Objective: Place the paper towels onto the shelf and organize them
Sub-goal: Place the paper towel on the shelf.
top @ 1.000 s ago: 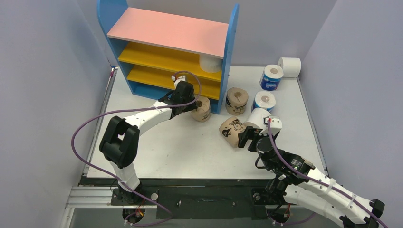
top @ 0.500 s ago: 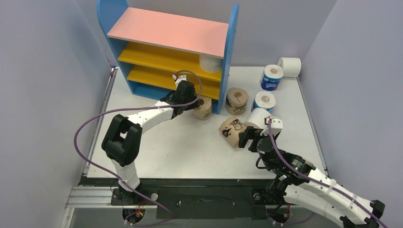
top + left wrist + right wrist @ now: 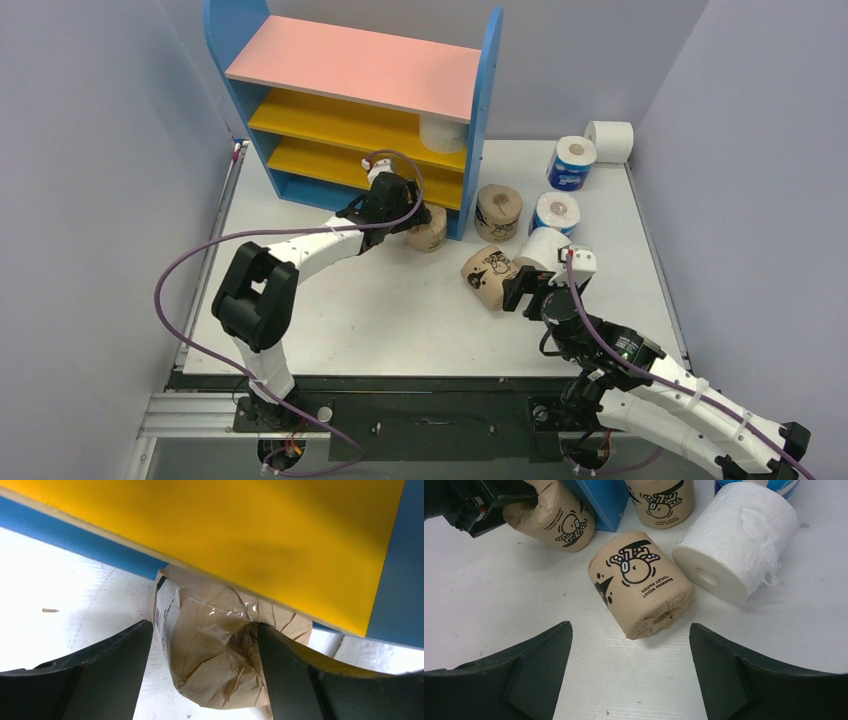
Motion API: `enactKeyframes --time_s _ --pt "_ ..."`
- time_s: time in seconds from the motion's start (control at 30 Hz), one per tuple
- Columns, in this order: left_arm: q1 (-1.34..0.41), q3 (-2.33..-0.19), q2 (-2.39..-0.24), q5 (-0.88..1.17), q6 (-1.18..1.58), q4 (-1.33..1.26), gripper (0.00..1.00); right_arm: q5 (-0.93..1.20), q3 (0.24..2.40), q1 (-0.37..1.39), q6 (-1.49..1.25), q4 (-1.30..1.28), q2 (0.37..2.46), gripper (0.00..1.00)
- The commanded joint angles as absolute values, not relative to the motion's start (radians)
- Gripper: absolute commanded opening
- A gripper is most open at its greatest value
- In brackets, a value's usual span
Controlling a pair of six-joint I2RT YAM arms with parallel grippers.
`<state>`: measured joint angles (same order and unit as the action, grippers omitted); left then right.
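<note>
The shelf stands at the back left, with a white roll on its upper yellow board. My left gripper is opening around a tan printed roll at the shelf's lower right front corner. In the left wrist view the gripper has one finger at the core of this roll, right under the yellow board. My right gripper is open and empty. In its wrist view the gripper sits just short of a lying tan roll.
A white roll lies beside the lying tan roll. An upright tan roll stands by the shelf's blue side. Two blue-wrapped rolls and a white roll sit at the back right. Walls close both sides.
My left gripper has edged toward the shelf, carrying the tan roll slightly closer to its lower corner. The right arm has not moved.
</note>
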<state>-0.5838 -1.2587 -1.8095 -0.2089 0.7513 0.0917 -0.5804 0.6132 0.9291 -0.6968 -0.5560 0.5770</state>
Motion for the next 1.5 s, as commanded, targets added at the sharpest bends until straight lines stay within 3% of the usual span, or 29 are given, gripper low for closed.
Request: enactKeyframes --time_s 0.0,0.17,0.23,0.47,0.67,0.8,0.9,1.13,1.47 --pt "-0.588 -1.257 -1.677 -0.223 0.745 -0.01 0.76 -0.608 0.612 0.928 -0.706 -0.558 0.566 0.82" --pt "-0.587 -1.205 -1.599 -0.246 0.744 0.027 0.83 -0.602 0.611 0.927 -0.703 -0.553 0.566 0.82" --pt "-0.586 -1.163 -1.548 -0.264 0.745 0.023 0.98 -0.603 0.609 0.928 -0.703 -0.551 0.564 0.82" --pt "-0.573 -1.014 -1.386 -0.231 0.661 -0.055 0.96 -0.602 0.603 0.928 -0.697 -0.547 0.557 0.82" --pt "-0.587 -0.68 -1.28 -0.203 0.635 -0.348 0.96 -0.605 0.584 0.928 -0.677 -0.522 0.529 0.82" --pt "-0.583 -0.564 -1.24 -0.128 0.576 -0.479 0.97 -0.602 0.572 0.928 -0.672 -0.51 0.521 0.82" --pt "-0.584 -0.529 -1.279 -0.083 0.542 -0.58 1.0 -0.599 0.567 0.928 -0.67 -0.511 0.519 0.82" --pt "-0.604 -0.463 -1.48 -0.066 0.486 -0.863 0.91 -0.594 0.558 0.927 -0.674 -0.511 0.496 0.82" --pt "-0.635 -0.568 -1.645 -0.119 0.403 -0.845 0.89 -0.602 0.564 0.928 -0.671 -0.537 0.463 0.82"
